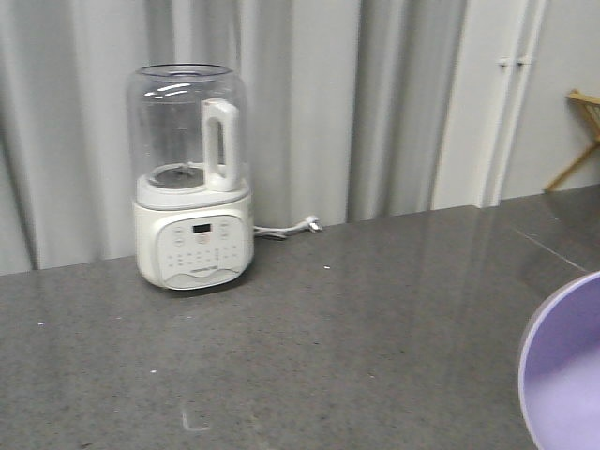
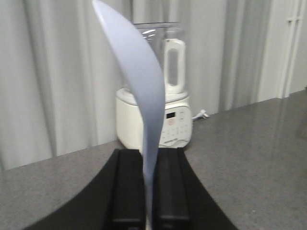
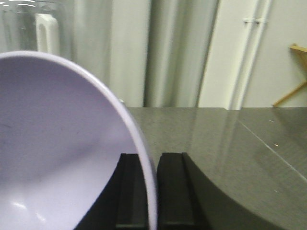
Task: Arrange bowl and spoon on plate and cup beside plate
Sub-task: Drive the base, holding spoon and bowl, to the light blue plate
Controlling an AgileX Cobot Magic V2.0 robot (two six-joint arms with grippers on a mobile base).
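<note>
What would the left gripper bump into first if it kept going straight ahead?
Probably the white blender, standing straight ahead on the counter. The plate held in the left gripper sticks out front, so it would likely touch first. Depth is unclear.

Open run on the counter [image 1: 375, 319]: bare grey surface from centre to right edge. One standing obstacle is the white blender [image 1: 192, 187] with a tall clear jug, back left, just before the curtain [image 1: 309, 94]. Its cord [image 1: 291, 228] lies along the back edge to its right.

Lower right corner is taken by the bowl [image 1: 567, 375], rim pinched in the right fingers [image 3: 172, 191]. The plate [image 2: 139, 81] stands upright in the left fingers [image 2: 127, 191], with the blender directly beyond.
</note>
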